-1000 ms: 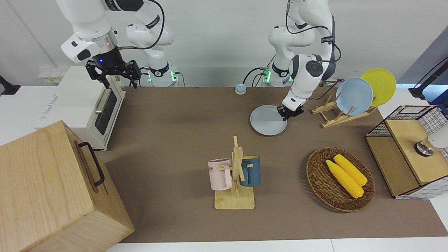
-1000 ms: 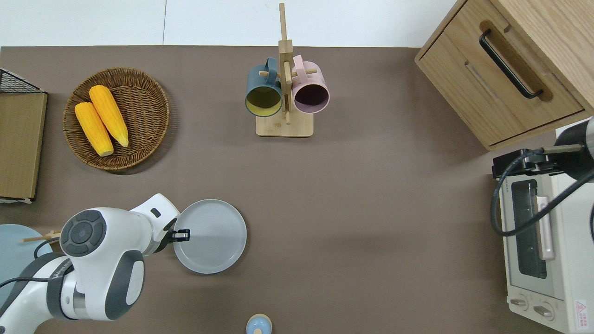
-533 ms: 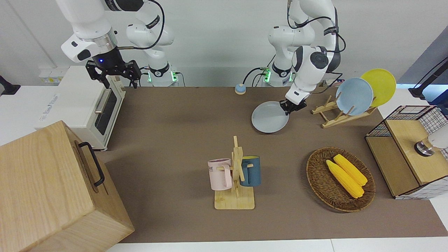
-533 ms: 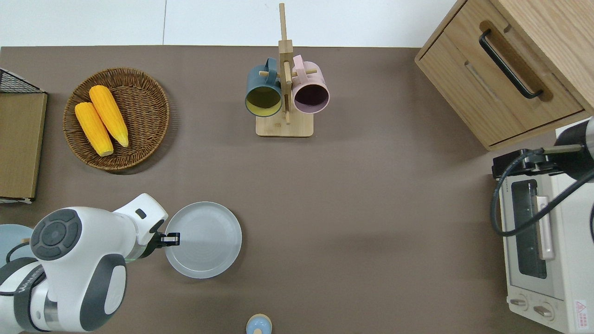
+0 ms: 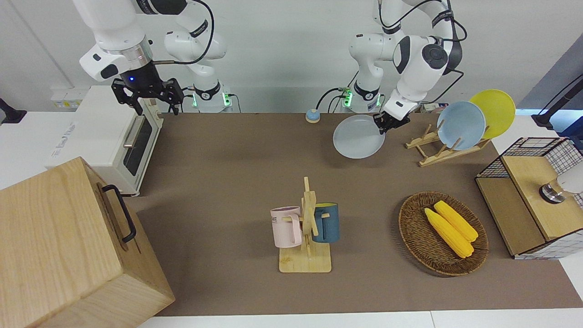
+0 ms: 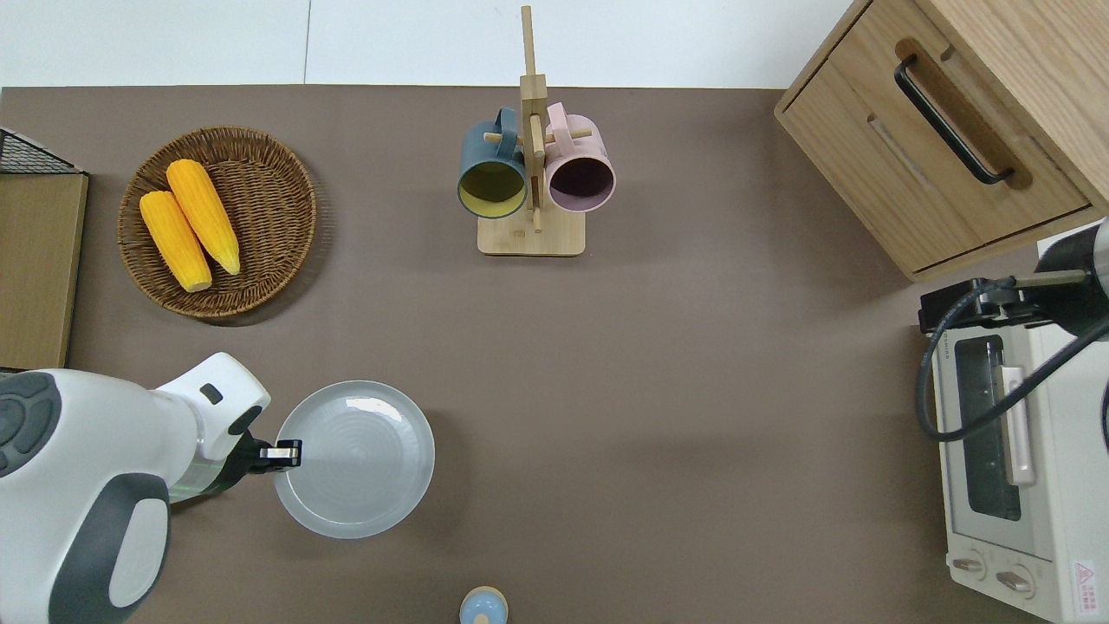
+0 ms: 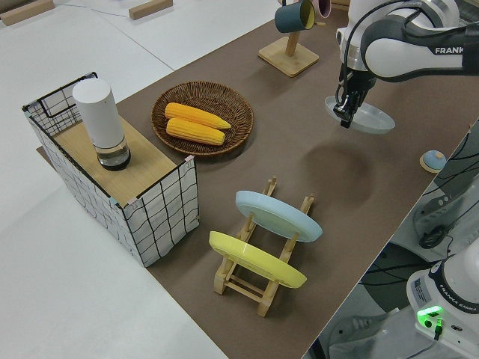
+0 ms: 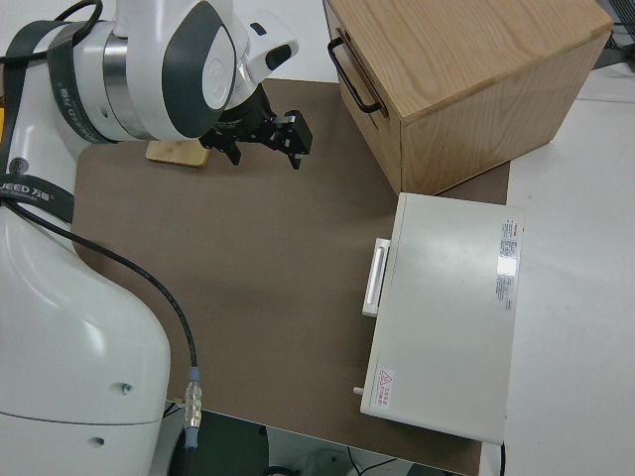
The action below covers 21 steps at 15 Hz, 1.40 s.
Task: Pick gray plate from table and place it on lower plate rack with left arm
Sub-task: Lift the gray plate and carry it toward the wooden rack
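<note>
Lifted gray plate (image 6: 355, 459) hangs clear above table (image 6: 693, 390).

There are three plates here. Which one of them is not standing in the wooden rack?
The gray plate. The left end effector holds it by its rim, up off the table, while the light blue plate and the yellow plate stand in the rack.

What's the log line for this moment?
left gripper: shut on gray plate | plate: lifted off table | lower plate rack: not reached | right arm: parked
</note>
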Tool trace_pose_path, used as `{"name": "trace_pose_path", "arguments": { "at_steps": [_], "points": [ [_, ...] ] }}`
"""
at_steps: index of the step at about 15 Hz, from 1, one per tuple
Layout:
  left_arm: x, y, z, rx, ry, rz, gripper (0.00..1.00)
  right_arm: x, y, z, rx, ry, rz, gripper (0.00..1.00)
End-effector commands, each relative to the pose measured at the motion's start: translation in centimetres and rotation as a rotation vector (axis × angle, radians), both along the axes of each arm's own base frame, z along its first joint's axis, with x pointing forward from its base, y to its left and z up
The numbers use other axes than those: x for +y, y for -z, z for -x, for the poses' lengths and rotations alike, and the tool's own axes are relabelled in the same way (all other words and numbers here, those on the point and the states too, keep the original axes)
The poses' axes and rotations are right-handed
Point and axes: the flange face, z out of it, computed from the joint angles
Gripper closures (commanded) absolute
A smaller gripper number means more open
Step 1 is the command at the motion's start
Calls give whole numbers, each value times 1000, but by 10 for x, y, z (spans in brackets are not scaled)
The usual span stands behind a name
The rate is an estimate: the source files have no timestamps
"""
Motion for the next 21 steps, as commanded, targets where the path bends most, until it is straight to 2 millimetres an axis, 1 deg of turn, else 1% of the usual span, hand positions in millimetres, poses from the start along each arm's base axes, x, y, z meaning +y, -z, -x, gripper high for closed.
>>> {"name": "trace_pose_path", "arguments": {
  "at_steps": [1,3,5,8,11,16,21],
  "points": [
    [12,-30,-4,7,-4,-44,1000,1,-1,0,3,3,-4,17],
    [14,-35,-4,-10,-71,-128,1000,1,-1,0,3,3,-4,17],
    [15,-36,-3,-19,-94,-203,1000,1,-1,0,3,3,-4,17],
    [29,-38,3,13,-89,-287,1000,1,-1,0,3,3,-4,17],
    [41,-47,10,19,-126,-405,1000,1,-1,0,3,3,-4,17],
    [57,-63,20,13,-150,-546,1000,1,-1,0,3,3,-3,17],
    [68,-71,21,-8,-148,-661,1000,1,-1,0,3,3,-4,17]
  ]
}}
